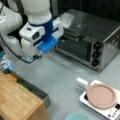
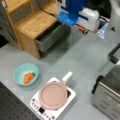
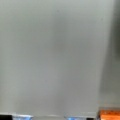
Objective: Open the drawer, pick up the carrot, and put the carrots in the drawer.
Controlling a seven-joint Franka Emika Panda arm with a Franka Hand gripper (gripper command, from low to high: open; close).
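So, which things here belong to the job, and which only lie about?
For the job:
- drawer, already open
- carrot, in the bowl
- hand, above the table near the drawer, no carrot seen in it

Lying about:
- toaster oven
- pink pan on the cooker

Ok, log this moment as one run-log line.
drawer: open | carrot: in teal bowl, not picked | gripper: above grey table, beside drawer, holds nothing visible

Lab mock kitchen: toaster oven (image 1: 87, 42), hotplate (image 2: 53, 100), perforated optical bench (image 2: 10, 107).
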